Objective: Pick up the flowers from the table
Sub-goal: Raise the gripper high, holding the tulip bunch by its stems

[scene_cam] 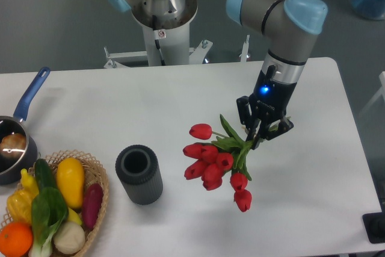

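Observation:
The flowers (214,161), a bunch of red tulip buds with green leaves, hang in the air above the white table (180,100), buds down and to the left. My gripper (262,132) is shut on their pale green stems at the upper right of the bunch. The stem ends are mostly hidden behind the fingers. A faint shadow lies on the table under the buds.
A dark grey ribbed cylinder (139,174) stands upright left of the flowers. A wicker basket (96,209) of vegetables and fruit sits at the front left corner. A blue-handled pot (15,142) is at the left edge. The arm's base (159,10) stands behind the table.

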`<move>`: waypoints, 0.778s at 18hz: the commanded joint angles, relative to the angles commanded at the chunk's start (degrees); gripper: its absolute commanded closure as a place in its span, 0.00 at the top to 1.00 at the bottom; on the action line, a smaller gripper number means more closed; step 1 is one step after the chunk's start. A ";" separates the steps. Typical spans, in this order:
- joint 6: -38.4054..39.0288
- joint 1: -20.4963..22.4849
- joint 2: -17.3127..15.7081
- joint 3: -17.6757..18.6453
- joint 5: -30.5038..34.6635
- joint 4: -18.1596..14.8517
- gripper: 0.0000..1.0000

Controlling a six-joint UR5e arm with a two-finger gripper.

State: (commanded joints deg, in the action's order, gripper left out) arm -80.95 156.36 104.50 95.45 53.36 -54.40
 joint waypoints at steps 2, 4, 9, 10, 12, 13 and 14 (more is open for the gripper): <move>1.41 0.43 -0.97 0.09 -0.28 -0.09 0.23; 1.41 0.52 -1.15 0.09 -0.36 -0.09 0.23; 2.55 0.44 -1.58 0.09 -0.45 -0.09 0.23; 2.64 0.52 -1.85 0.09 -0.45 -0.09 0.23; 2.64 0.52 -2.02 0.09 -0.54 -0.09 0.23; 2.64 0.52 -2.02 0.09 -0.89 -0.09 0.23; 2.64 0.61 -2.02 0.09 -1.33 -0.09 0.23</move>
State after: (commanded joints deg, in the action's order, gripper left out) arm -78.31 156.97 102.48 95.54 52.04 -54.49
